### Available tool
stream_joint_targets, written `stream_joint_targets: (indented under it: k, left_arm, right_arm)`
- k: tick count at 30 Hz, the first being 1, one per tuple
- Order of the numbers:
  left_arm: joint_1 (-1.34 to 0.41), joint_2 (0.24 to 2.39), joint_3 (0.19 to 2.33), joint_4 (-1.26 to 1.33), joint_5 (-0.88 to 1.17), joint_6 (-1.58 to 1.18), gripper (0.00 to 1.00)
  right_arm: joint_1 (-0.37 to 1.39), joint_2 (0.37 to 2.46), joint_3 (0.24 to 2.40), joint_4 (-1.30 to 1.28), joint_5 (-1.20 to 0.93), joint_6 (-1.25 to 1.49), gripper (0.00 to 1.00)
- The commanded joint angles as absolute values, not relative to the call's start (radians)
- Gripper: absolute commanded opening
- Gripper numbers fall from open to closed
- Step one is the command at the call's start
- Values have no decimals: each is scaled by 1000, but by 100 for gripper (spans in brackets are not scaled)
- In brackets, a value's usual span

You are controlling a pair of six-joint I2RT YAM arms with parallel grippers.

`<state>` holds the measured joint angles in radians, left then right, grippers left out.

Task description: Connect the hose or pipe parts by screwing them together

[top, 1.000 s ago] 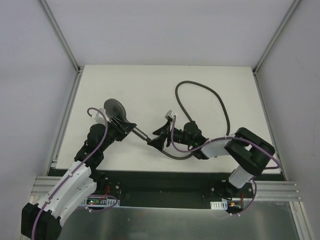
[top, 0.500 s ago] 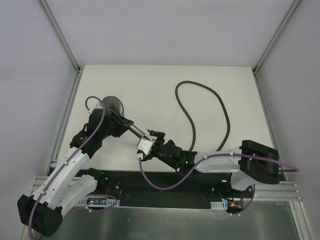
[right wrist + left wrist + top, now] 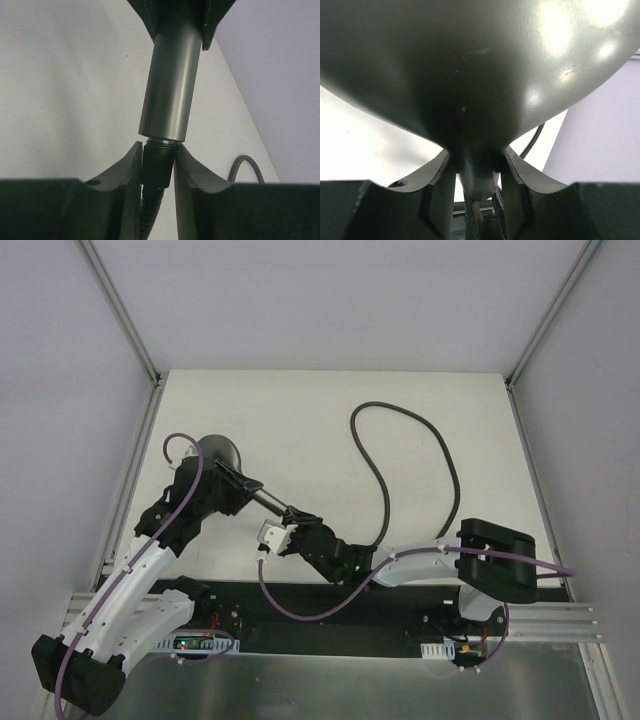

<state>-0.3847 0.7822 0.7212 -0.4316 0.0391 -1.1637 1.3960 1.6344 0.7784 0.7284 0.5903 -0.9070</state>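
- A white table seen from above, with two robot arms fixed at its near edge.
- The left arm reaches forward on the left side. Its left gripper is clamped on a dark grey shower head, gripping where the round head narrows into the handle.
- The handle points to the right and toward the near edge, toward the other arm.
- From the left wrist camera, the curved back of the shower head fills most of the view, and the left gripper is pressed against the neck on both sides.
- The right arm lies low across the near part of the table, reaching left. Its right gripper sits at the free end of the handle.
- From the right wrist camera, the right gripper is closed narrowly on the end fitting of the hose; both fingers touch its sides.
- The end fitting sits straight in line with the handle, its top touching the handle's end. How far it is threaded in cannot be told.
- The hose curves in a wide loop over the far right part of the table and passes under the right arm.
- A thin purple cable hangs in a loop below the right arm.
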Motion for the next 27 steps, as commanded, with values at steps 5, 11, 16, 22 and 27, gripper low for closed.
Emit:
stream_joint_targets:
  k: [5, 11, 16, 22, 27]
  left_arm:
    - [-390, 710, 684, -290, 52, -1058, 0]
    - [-390, 603, 477, 104, 149, -1054, 0]
    - [-388, 561, 297, 447, 239, -1039, 0]
    - [-390, 594, 229, 623, 288, -991, 0]
    - [-390, 592, 256, 452, 207, -983, 0]
  right_arm:
    - [1252, 1502, 726, 750, 240, -537, 1]
    - [1051, 1488, 623, 1001, -148, -148, 1]
    - [896, 1612, 572, 1331, -402, 258, 1]
    - [844, 1712, 611, 1534, -577, 434, 2]
    - [842, 1677, 580, 1502, -534, 376, 44]
